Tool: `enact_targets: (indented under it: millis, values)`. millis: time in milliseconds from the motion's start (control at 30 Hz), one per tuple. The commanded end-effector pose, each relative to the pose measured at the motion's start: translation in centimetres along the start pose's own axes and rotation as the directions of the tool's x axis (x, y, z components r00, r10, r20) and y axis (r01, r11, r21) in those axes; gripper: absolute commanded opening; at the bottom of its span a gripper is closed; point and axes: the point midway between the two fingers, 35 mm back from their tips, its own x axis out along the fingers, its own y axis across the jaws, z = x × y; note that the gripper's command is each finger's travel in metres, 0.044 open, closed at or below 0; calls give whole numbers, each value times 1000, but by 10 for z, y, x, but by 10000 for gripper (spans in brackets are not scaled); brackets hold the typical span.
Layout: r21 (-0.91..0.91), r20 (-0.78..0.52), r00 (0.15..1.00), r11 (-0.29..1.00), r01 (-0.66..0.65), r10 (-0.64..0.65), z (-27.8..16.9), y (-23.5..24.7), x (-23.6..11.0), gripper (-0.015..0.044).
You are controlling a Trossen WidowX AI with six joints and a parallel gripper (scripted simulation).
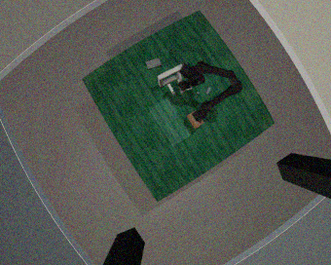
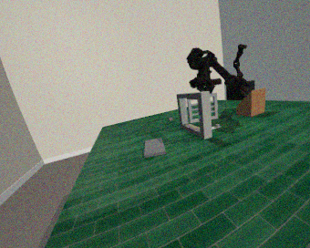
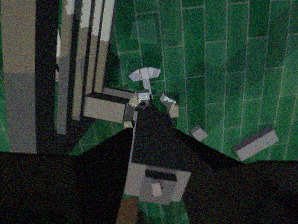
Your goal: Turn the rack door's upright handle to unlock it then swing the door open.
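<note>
At the far left, a flat grey block (image 1: 153,63) (image 2: 155,148) is seen lying on the green table top (image 1: 135,112) (image 2: 172,191) (image 3: 200,45), apart from the rack. Next comes the pale frame (image 1: 170,74) (image 2: 206,114) (image 3: 18,75), which is seen standing upright. The barred door (image 2: 214,107) (image 3: 102,30) can be seen set back behind the frame's front, so it seems to be swung out. The first part, the squeeze and the turn to unlock, can be judged as done. How wide the door is opened cannot be told well, and it cannot be said that 80 degrees is passed.

At the door's side, the handle (image 3: 143,95) is held by the gripper (image 1: 185,87) (image 2: 204,87) (image 3: 151,135), with its fingers closed on it. Most of the handle is hidden, so its turn cannot be checked. To the right, the black arm (image 1: 233,83) (image 2: 220,68) is bent above the table. By the arm's foot, an orange block (image 1: 195,120) (image 2: 258,103) (image 3: 127,211) is seen.

Still to be done: the door may need to be pulled wider, with the handle kept turned. Then the handle must be let go and the arm moved away, with nothing bumped.
</note>
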Motion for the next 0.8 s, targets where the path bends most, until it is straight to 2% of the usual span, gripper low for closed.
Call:
enact_targets:
  millis: [0,467,767]
  values:
    - [-70,5,1000,998,0,0,2,-7,-1,18]
    - [-259,5,1000,966,2,-1,11,-31,-1,18]
    - [-267,5,1000,964,3,-1,12,-32,-1,18]
